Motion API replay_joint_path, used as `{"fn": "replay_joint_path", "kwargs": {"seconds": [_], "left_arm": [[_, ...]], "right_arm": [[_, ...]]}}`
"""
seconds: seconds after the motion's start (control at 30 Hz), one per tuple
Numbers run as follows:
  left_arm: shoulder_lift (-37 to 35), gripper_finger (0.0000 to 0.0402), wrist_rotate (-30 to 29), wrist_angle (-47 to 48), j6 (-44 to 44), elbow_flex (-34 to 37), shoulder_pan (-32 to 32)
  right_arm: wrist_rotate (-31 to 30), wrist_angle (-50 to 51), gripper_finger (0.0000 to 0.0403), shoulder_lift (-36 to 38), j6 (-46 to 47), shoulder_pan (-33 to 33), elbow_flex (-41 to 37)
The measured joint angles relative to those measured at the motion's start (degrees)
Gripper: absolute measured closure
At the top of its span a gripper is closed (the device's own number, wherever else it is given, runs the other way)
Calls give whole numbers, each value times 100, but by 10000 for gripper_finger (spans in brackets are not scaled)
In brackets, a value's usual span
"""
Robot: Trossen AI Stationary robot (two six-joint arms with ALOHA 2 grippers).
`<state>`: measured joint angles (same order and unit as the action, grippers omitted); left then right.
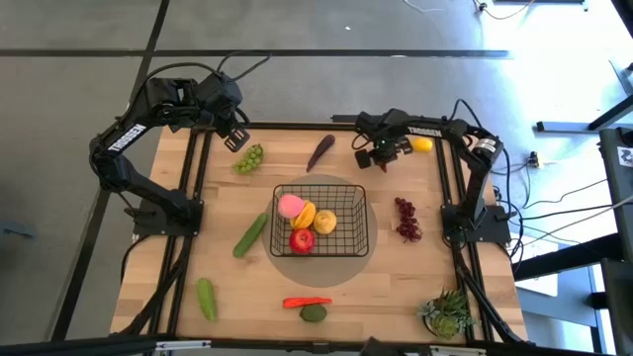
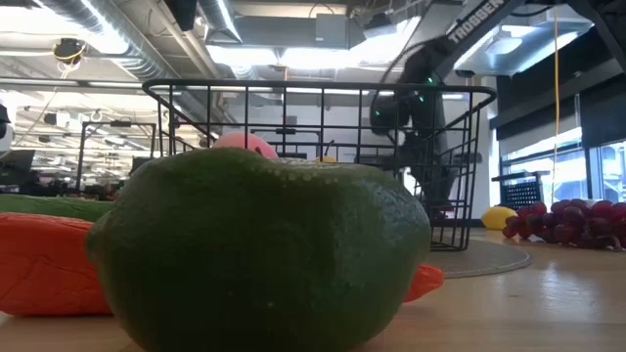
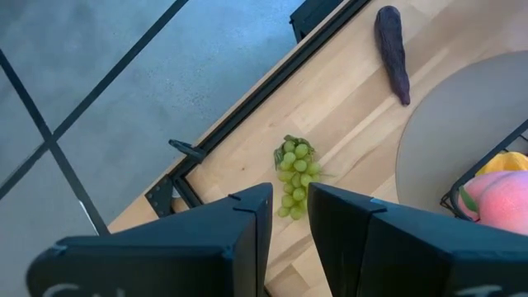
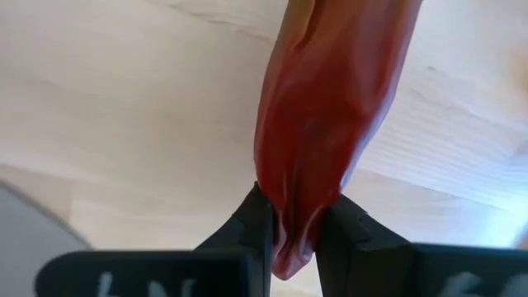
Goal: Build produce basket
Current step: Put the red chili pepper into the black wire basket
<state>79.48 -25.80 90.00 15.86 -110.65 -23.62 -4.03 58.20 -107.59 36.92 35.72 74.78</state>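
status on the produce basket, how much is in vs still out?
Done: the basket holds a peach, two yellow fruits and an apple. In hand: the right gripper is shut on a red chilli; the left gripper hovers above the green grapes. Left on the table: eggplant, dark grapes, two cucumbers, another chilli, a lemon.

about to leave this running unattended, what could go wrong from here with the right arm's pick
The right gripper is shut on a red chilli, but only on its narrow tip, so it might slip or swing during the carry. The basket already holds a peach, yellow fruits and an apple, so a long chilli could catch the rim or lie across it. The left gripper hovers over green grapes, well clear.
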Motion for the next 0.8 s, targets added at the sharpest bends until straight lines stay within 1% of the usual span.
{"fn": "replay_joint_path", "kwargs": {"seconds": [0.2, 0.43, 0.6, 0.7, 0.8], "left_arm": [[0, 333, -2, 1, 2, 0, 1], [0, 333, -2, 2, 2, 0, 2], [0, 333, -2, 2, 1, 0, 2], [0, 333, -2, 2, 0, 0, 2], [0, 333, -2, 2, -27, 0, 2]], "right_arm": [[-744, 739, 355, 133, 45, -620, 817], [-1931, 1630, 356, 571, 640, -1415, 2073], [-2456, 1694, 356, 836, 1196, -2163, 2710], [-3032, 1668, 356, 887, 1485, -2750, 3045], [-3673, 1483, 356, 890, 1686, -3336, 3199]]}}
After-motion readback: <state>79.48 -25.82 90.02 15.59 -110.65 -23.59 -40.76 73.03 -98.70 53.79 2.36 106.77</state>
